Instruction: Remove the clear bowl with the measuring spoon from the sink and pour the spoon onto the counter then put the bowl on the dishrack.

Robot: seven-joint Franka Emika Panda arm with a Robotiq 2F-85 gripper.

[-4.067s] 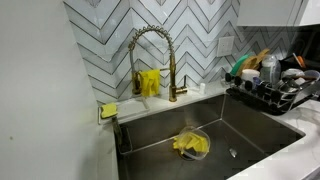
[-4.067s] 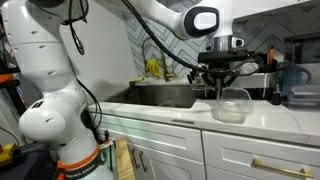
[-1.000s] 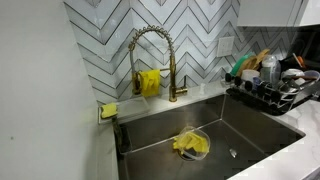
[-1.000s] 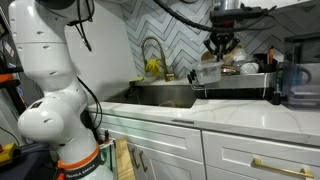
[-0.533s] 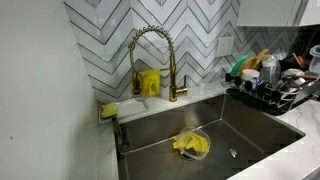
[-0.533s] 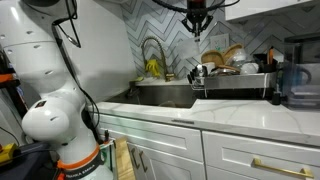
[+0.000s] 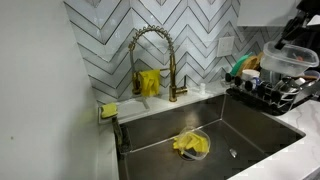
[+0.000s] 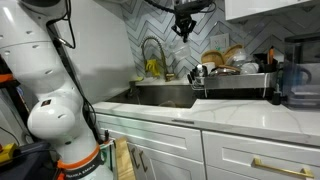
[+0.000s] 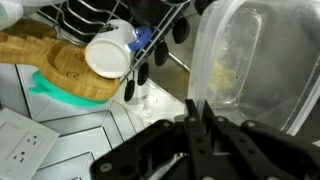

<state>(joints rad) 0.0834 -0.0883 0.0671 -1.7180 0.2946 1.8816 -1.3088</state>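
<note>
Jaws pinched shut on rim of clear bowl [image 9: 250, 70]. Bowl hung above sink, off counter (rim grip left base free for set-down). Placement judged pending.

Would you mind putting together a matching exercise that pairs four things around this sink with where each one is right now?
Things:
1. clear bowl
2. gold faucet
3. crumpled yellow item
4. white mug

Places:
A. down in the sink basin
B. in the gripper, above the sink
C. lying among the dishes in the rack
D. behind the sink, in front of the chevron tiles

Pairs: 1-B; 2-D; 3-A; 4-C
</note>
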